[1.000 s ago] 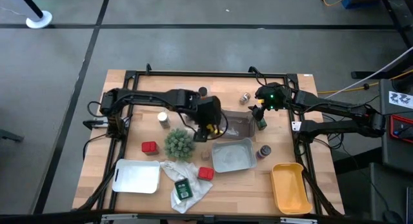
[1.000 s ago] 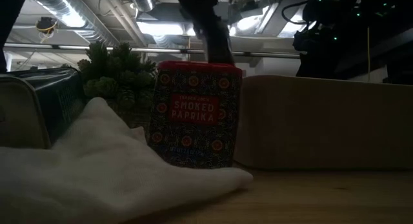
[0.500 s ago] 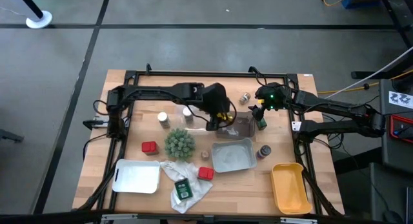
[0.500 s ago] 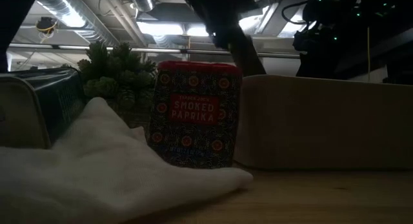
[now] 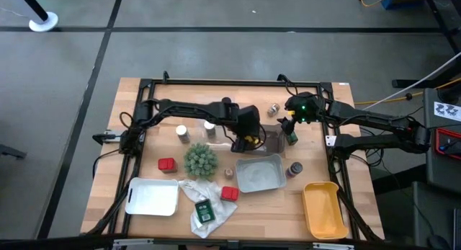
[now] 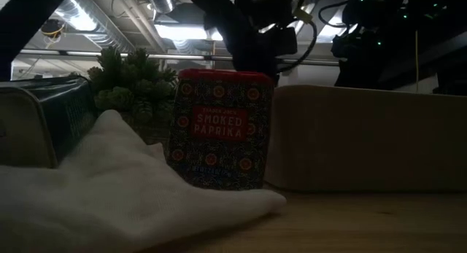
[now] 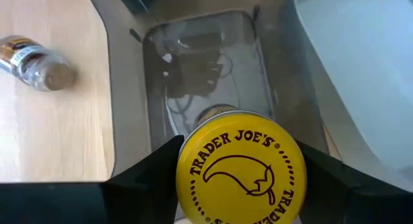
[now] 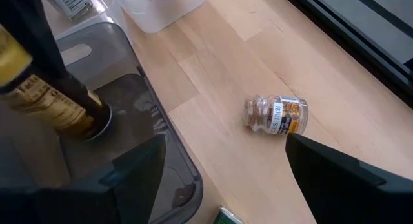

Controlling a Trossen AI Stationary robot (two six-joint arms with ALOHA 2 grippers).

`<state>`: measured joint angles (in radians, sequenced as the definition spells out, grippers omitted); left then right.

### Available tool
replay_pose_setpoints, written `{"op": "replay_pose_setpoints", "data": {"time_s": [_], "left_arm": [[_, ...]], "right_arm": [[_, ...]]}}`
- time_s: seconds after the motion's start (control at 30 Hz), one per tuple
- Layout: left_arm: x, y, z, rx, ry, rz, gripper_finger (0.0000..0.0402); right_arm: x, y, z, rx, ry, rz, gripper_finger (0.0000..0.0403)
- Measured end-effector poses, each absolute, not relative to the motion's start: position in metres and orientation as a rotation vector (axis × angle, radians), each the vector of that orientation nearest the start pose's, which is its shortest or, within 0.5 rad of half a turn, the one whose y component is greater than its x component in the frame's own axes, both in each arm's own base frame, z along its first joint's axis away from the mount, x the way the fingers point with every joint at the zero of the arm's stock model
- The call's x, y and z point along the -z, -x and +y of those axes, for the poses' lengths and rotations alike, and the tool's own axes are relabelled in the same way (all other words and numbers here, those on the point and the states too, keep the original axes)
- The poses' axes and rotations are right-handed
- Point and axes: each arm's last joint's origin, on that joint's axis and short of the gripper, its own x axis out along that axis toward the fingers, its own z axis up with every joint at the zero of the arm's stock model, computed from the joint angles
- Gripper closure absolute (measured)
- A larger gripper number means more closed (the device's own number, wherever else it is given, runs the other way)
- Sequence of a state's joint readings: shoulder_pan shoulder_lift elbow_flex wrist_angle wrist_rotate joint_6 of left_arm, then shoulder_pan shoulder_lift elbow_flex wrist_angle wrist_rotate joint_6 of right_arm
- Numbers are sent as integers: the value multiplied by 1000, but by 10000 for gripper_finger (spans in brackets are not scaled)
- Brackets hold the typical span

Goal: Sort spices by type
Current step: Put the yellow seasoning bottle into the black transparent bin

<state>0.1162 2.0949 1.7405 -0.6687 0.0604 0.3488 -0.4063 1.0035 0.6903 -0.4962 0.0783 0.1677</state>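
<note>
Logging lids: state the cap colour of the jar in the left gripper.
Yellow cap, best seen in the left wrist view.

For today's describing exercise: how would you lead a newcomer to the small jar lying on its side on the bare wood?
Start at the wooden table and find the smoky clear bin near its far middle. Just beyond the bin, toward the table's far edge, a small glass jar lies tipped over on bare wood. Unlike the yellow-capped jar held in the left pincer, it lies alone, untouched.
</note>
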Motion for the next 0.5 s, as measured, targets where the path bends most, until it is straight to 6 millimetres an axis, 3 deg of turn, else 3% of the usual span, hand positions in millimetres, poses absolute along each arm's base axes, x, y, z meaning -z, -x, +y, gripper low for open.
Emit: {"op": "replay_pose_setpoints", "data": {"time_s": [0.33, 0.5], "left_arm": [[-211, -451, 51, 137, -222, 1053, 184], [-211, -452, 50, 134, -219, 1049, 164]], "right_arm": [[-238, -180, -79, 535, -328, 758, 84], [-238, -180, -79, 532, -330, 759, 84]]}}
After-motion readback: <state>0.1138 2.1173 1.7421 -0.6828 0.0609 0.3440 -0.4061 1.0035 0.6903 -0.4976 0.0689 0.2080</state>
